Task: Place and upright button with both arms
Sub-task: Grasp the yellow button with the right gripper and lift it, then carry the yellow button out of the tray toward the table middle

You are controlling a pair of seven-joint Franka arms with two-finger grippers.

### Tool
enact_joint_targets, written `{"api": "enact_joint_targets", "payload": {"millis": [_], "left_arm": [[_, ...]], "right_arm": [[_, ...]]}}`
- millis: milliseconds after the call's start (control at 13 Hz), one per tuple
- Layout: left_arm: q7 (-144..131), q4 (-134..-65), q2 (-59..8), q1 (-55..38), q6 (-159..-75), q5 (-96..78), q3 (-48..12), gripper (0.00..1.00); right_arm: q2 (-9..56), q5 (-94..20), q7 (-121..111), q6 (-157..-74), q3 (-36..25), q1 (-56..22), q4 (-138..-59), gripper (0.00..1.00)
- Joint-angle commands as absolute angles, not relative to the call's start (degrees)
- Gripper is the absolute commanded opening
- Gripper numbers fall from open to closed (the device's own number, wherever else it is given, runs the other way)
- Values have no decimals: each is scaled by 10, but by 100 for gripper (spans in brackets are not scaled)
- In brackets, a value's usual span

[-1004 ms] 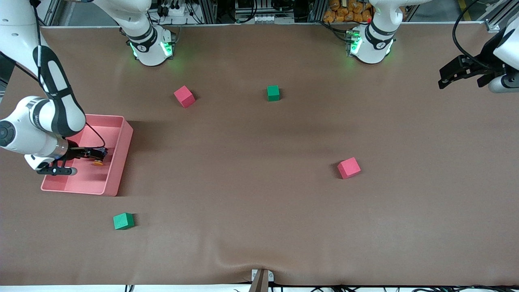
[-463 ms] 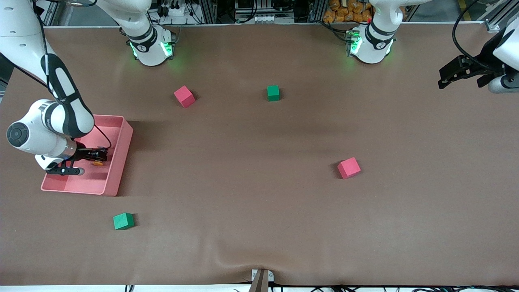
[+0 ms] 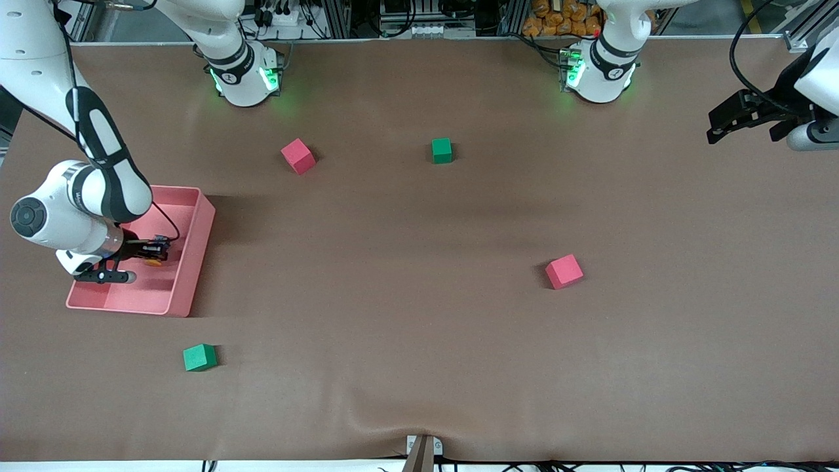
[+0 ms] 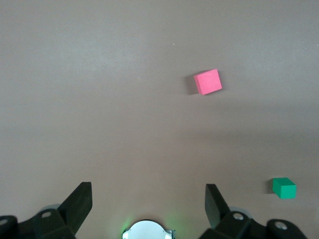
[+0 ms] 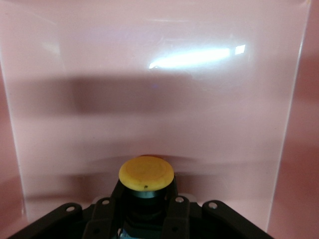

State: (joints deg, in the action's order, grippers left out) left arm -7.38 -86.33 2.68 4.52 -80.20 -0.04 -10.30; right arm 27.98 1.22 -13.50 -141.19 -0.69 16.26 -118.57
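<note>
A: Where is the button (image 3: 156, 263) found?

B: It is seen at the left of the front frame, inside the pink tray (image 3: 190, 275), at the tip of the right gripper (image 3: 156, 252). In the right wrist view the orange cap (image 5: 146, 174) sits low in the middle of the frame, with the black fingers (image 5: 175, 211) closed against the body just beneath it, so the button is clamped. The tray's pink floor and walls fill the remainder of that frame.

A: How is the right arm (image 3: 92, 190) placed?

B: It is reached down from the upper left corner of the front frame, and its wrist is bent over the tray, the gripper pointing almost straight down at the tray's floor.

A: And the left gripper (image 3: 744, 118)?

B: It is held at the right edge of the front frame, up in the air over the table's end, and the arm is waiting. In the left wrist view its fingers (image 4: 77, 206) are seen set wide apart at the bottom of the frame, with only brown table and a white rounded robot part seen between them.

A: What else is laid out on the table?

B: Four cubes are seen. A pink cube (image 3: 298, 156) and a green cube (image 3: 442, 150) lie in the upper middle of the front frame. Another pink cube (image 3: 564, 271) lies right of centre, and another green cube (image 3: 199, 357) lies lower left, nearer the front camera than the tray. Two of them, one pink (image 4: 208, 81) and one green (image 4: 284, 187), are caught in the left wrist view as well.
</note>
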Motion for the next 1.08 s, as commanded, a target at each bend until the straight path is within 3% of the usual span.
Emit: {"api": "enact_joint_targets", "payload": {"millis": [0,154,540,772,1004], "left_arm": [[-73,-860,24,44,-798,6,-107,100],[-74,-860,23,44,-798,5,-108,100],[-73,-860,23,43,-798,6,-109,100],[-73,-859,24,46,-796,5,-109,100],[-75,-860,23,45,-797,6,-109,100]], "right_arm": [[270,15,-142,-1427,3,176,-1194,0],[265,15,-142,-1385,2,174,-1160,0],[261,15,-137,-1148,4,152,-986,0],[263,12,-114,-1036,8,107,-891,0],[266,-11,2,-985,20,25,-830,0]]}}
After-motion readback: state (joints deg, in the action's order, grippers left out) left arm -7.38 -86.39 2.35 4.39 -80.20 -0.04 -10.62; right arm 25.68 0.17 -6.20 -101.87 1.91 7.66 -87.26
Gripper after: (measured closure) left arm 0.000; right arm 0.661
